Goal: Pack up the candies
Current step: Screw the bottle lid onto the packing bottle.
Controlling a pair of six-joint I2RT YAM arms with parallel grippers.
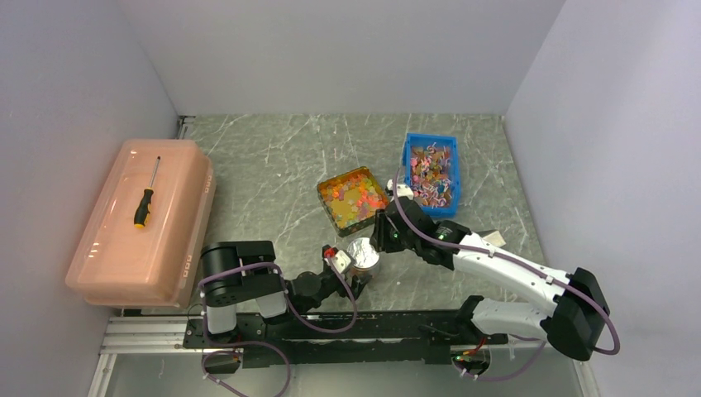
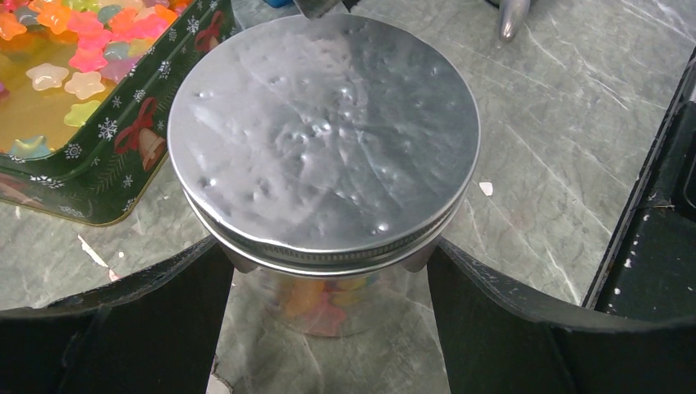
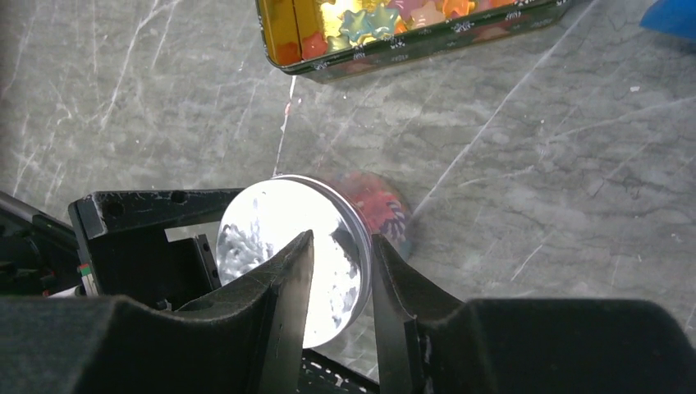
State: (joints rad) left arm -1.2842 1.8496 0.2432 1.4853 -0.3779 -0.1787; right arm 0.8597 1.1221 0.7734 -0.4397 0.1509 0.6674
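Note:
The candies (image 1: pixel 351 197) are small glossy star shapes in orange, yellow, red and green, lying in a dark green Christmas tin (image 1: pixel 327 208) at mid-table. More candies (image 2: pixel 328 300) show through the wall of a clear jar (image 1: pixel 362 255) with a silver screw lid (image 2: pixel 324 135). My left gripper (image 2: pixel 328 263) is shut on the jar just under the lid, one finger (image 2: pixel 164 320) on each side. My right gripper (image 3: pixel 341 246) hangs over the lid's (image 3: pixel 263 238) edge. It is open, with a narrow gap between its fingers and nothing in it.
A blue bin (image 1: pixel 431 172) of pink and brown pieces stands right of the tin. A pink lidded box (image 1: pixel 145 219) with a screwdriver (image 1: pixel 146 198) on top fills the left side. A rounded metal tip (image 2: pixel 513 16) lies beyond the jar. Walls close in on three sides.

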